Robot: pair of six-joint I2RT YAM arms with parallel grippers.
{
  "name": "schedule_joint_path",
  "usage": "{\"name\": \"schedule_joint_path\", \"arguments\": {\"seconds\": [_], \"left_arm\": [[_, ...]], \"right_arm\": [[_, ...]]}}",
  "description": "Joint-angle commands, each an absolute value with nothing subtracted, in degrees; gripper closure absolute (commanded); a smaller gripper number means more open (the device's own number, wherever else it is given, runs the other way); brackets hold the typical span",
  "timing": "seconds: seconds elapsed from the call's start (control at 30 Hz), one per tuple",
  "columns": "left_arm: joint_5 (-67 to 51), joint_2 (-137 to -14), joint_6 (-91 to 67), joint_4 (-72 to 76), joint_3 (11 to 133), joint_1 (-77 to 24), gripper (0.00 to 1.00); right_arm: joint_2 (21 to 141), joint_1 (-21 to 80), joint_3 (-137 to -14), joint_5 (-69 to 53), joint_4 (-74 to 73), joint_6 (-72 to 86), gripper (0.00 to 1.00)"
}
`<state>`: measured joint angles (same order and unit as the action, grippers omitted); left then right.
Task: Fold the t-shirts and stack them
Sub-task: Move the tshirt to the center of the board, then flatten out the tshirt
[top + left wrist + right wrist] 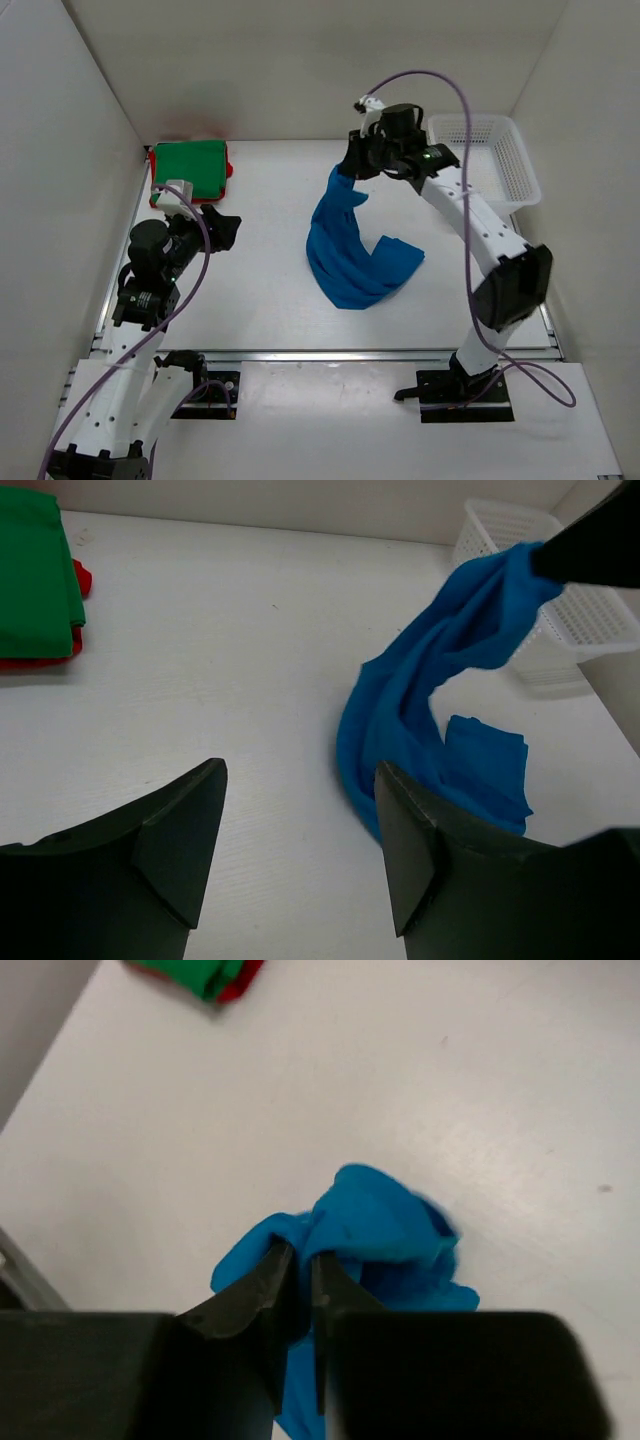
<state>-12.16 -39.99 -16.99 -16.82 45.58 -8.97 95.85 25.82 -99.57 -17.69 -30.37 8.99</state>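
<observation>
Green t-shirt (190, 168): folded in the far-left corner, atop a red t-shirt (229, 170) that is probably folded too; only its edge shows.
Left gripper (226, 227): jaws wide, empty, just beside that stack.
Blue t-shirt (350, 255): unfolded and crumpled mid-table, one end lifted; folding and stacking are not yet done.
Right gripper (352, 165): pinched tight on its raised end.

The bright blue cloth shirt (345, 262) looks soft and matt, creased in loose folds; the folded green cloth shirt (188, 168) is matt too. The white plastic mesh basket (523, 168) has a faint sheen. The white tabletop (250, 290) is smooth and matt.
</observation>
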Motion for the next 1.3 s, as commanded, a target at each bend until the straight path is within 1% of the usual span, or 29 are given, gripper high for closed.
{"name": "schedule_joint_path", "arguments": {"seconds": [0.0, 0.03, 0.07, 0.1, 0.17, 0.2, 0.3, 0.33, 0.4, 0.5, 0.6, 0.73, 0.83, 0.97, 1.03, 1.1, 1.23, 1.27], "left_arm": [[-11.7, -40.4, -16.7, -17.8, 47.2, -8.9, 0.27], [-11.4, -40.7, -16.2, -18.0, 46.9, -9.2, 0.26], [-11.6, -41.7, -15.8, -18.5, 46.3, -9.5, 0.27], [-12.3, -42.0, -15.0, -18.2, 46.2, -10.2, 0.27], [-16.2, -44.7, -13.9, -16.1, 45.1, -11.9, 0.25], [-16.4, -46.9, -14.7, -13.9, 44.0, -14.0, 0.25], [-18.4, -51.8, -17.0, -8.6, 44.0, -17.7, 0.25], [-19.2, -56.1, -18.2, -6.0, 45.3, -18.6, 0.25], [-19.0, -59.2, -20.3, -3.6, 46.9, -20.6, 0.26], [-17.5, -68.2, -21.0, -4.0, 52.7, -24.5, 0.25], [-17.8, -77.0, -23.5, -3.6, 56.2, -27.6, 0.27], [-17.9, -83.4, -27.1, 2.0, 57.7, -31.0, 0.29], [-13.8, -90.9, -24.8, 0.9, 63.5, -35.3, 0.29], [-10.1, -97.3, -22.0, -1.9, 67.8, -37.1, 0.31], [-8.4, -100.4, -21.6, -2.6, 68.7, -37.2, 0.30], [-7.5, -102.5, -21.1, -3.3, 69.9, -37.4, 0.30], [-5.3, -106.3, -20.0, -5.6, 71.2, -38.1, 0.32], [-4.7, -106.7, -20.1, -6.1, 71.5, -38.1, 0.33]], "right_arm": [[101.8, 27.0, -105.7, -28.1, -35.9, 10.3, 0.88], [103.0, 27.2, -105.8, -26.9, -37.0, 10.7, 0.78], [102.6, 27.5, -103.8, -23.9, -36.6, 10.5, 0.71], [101.4, 27.7, -102.4, -22.3, -35.7, 11.1, 0.69], [98.0, 27.3, -94.9, -18.6, -32.8, 10.6, 0.65], [95.9, 26.2, -90.8, -17.7, -30.2, 11.2, 0.64], [91.5, 22.7, -84.2, -17.1, -27.1, 12.2, 0.64], [90.1, 21.4, -79.8, -17.5, -26.5, 12.6, 0.64], [88.5, 19.8, -75.5, -17.5, -25.8, 12.3, 0.64], [87.4, 18.4, -69.9, -16.4, -24.3, 12.4, 0.63], [87.3, 17.6, -66.3, -17.4, -21.8, 13.4, 0.62], [87.2, 17.3, -63.6, -18.0, -20.6, 14.6, 0.62], [86.4, 16.5, -60.9, -18.7, -18.9, 15.0, 0.62], [84.0, 14.3, -57.0, -18.9, -18.7, 15.5, 0.63], [82.9, 13.8, -55.4, -18.7, -17.8, 15.4, 0.62], [81.6, 14.1, -53.9, -16.2, -17.7, 15.8, 0.62], [77.5, 12.8, -49.1, -9.7, -14.5, 17.8, 0.62], [76.4, 11.9, -48.0, -9.7, -14.1, 18.1, 0.62]]}}
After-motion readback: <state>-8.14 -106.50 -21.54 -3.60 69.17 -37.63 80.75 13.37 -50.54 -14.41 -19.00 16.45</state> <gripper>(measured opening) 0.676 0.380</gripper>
